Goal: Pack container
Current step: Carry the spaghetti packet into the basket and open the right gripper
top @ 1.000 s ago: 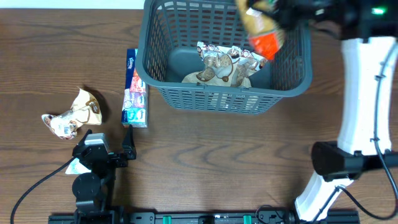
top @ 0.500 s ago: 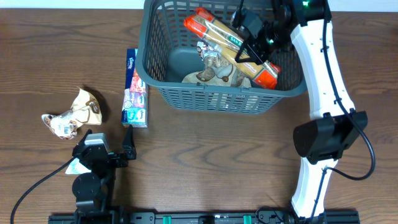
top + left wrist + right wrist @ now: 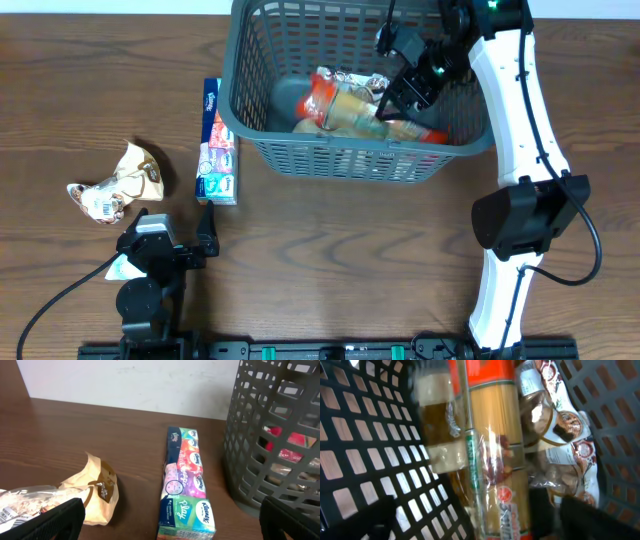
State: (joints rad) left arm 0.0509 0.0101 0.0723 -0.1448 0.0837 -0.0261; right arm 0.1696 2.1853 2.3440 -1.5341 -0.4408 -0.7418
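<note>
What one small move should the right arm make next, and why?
Probably lift the right gripper straight up out of the container: its fingers look spread, and the spaghetti packet already lies inside.

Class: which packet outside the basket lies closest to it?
The Kleenex tissue pack, beside the basket's left wall; the crumpled brown-and-white packet lies farther left.

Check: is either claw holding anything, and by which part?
Nothing, it seems. Right claw stands open above the pasta pack lying in the basket; left claw is open and empty.
</note>
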